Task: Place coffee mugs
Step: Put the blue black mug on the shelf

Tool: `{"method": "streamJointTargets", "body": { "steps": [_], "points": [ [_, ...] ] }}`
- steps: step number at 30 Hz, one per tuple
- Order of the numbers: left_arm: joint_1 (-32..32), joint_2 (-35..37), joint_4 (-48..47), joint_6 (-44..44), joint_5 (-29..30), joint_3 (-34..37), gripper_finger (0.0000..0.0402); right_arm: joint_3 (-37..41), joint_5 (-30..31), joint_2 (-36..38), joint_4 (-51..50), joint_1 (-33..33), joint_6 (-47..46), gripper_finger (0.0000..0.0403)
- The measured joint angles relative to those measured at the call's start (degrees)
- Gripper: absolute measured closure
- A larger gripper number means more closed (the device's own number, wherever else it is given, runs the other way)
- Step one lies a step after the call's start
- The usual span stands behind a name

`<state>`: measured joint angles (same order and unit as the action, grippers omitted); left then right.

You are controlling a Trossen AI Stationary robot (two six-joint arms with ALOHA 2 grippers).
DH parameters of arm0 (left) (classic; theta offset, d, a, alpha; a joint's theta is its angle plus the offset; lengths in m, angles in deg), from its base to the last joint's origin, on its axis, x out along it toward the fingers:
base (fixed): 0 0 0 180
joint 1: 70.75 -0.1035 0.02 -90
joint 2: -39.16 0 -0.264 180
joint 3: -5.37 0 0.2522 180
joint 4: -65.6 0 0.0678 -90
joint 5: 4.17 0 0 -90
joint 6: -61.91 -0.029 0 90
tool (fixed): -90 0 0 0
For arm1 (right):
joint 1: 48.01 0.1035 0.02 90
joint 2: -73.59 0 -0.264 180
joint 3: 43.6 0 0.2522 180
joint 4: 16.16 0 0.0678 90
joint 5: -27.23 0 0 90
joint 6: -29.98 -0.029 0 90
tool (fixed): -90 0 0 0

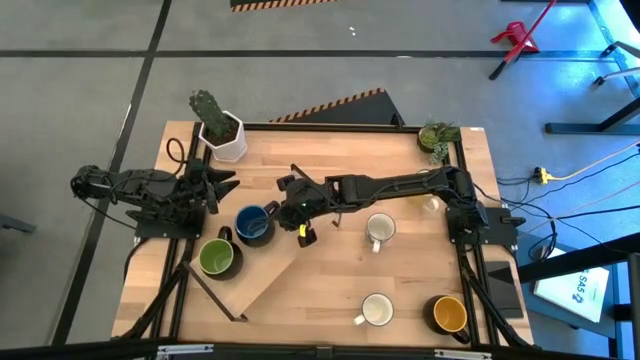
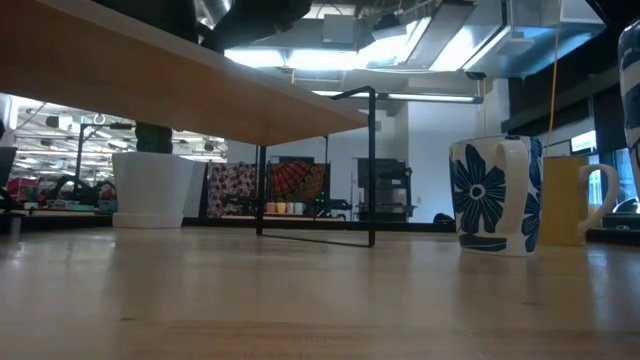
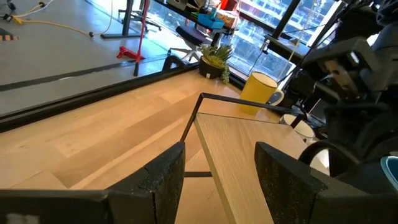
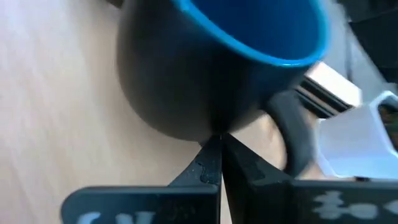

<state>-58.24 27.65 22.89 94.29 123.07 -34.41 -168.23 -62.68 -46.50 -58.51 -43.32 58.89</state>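
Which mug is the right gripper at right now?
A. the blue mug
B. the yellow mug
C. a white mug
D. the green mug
A. In the high view the right arm reaches across the table so that the right gripper ends beside the blue mug, and the right wrist view shows the gripper with fingers shut, their tips against that mug.

likely robotics lab, taped floor [image 1: 300, 4], cables [image 1: 590, 165]
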Motion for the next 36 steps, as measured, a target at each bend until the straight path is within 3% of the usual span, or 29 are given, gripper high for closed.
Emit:
{"method": "streamJointTargets", "body": {
  "steps": [16,25,36],
  "points": [
    [0.00,-0.02,-0.09,-0.13,0.85,0.00,0.0214,-0.63,-1.60,-1.23,-0.16,-0.16,-0.49,0.0403],
    [-0.01,-0.02,-0.15,-0.12,0.85,-0.01,0.0214,-7.38,8.51,-0.81,-8.01,-0.82,-2.55,0.0403],
    [-0.02,-0.02,-0.15,-0.08,1.21,0.00,0.0214,-7.61,5.11,-0.81,-9.19,-1.98,-1.81,0.0403]
  ]
}}
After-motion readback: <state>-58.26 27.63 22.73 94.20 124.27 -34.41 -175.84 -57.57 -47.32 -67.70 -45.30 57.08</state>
